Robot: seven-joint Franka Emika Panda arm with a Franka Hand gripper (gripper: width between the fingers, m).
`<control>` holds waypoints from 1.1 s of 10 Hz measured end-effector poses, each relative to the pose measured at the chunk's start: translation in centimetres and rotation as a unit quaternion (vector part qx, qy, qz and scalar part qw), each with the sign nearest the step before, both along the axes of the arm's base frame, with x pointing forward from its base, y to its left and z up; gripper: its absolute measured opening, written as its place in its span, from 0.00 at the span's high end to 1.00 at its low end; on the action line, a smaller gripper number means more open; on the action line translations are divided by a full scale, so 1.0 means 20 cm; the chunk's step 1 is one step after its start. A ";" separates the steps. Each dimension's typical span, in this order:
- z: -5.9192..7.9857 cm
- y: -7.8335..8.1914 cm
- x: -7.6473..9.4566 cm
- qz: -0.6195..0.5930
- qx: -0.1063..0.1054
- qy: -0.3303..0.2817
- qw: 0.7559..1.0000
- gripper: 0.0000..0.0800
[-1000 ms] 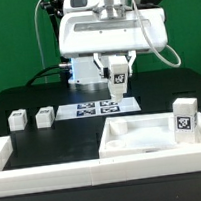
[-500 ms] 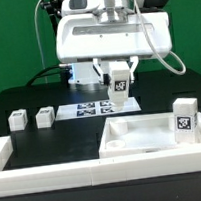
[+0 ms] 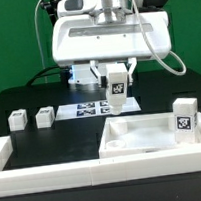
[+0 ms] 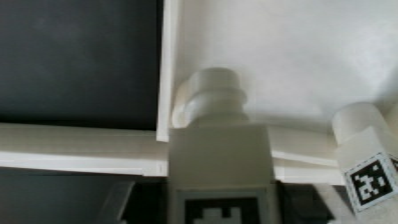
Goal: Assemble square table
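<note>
1. Exterior view: the gripper point(image 3: 115, 77) is clamped on a short white plastic leg point(image 3: 116, 86). The leg is blocky, carries a black-and-white tag, and hangs clear above the matte black table point(image 3: 62, 138).
2. The square tabletop point(image 3: 142, 134), a smooth white slab with a raised rim, lies at the exterior view's right front.
3. A second leg point(image 3: 184, 118) stands upright at the slab's right side. Whether it rests on the rim or behind it, I cannot tell.
4. A third leg point(image 3: 17, 120) and a fourth leg point(image 3: 44, 117) sit side by side towards the exterior view's left, near the flat marker board point(image 3: 89, 110).
5. White border bars point(image 3: 56, 174) run along the front and the exterior view's left, cut off by the frame.
6. Wrist view: the held leg point(image 4: 217, 150) shows a square body ending in a rounded peg, with its tag cut off at the frame edge.
7. It hangs over the blurred tabletop point(image 4: 285, 50), near the second leg point(image 4: 365, 150). The gripper itself is hard to make out.
</note>
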State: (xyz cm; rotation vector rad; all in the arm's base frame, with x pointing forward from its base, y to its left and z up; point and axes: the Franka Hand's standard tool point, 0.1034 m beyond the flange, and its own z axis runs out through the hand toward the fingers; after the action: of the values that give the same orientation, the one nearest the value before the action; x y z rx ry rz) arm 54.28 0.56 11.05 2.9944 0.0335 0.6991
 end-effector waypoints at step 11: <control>-0.03 -0.07 0.16 -0.011 0.007 0.009 1.000 0.64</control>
State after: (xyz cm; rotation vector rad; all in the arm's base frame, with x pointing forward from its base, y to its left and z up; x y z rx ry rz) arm 57.58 -0.81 10.51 3.0087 -0.0019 0.6737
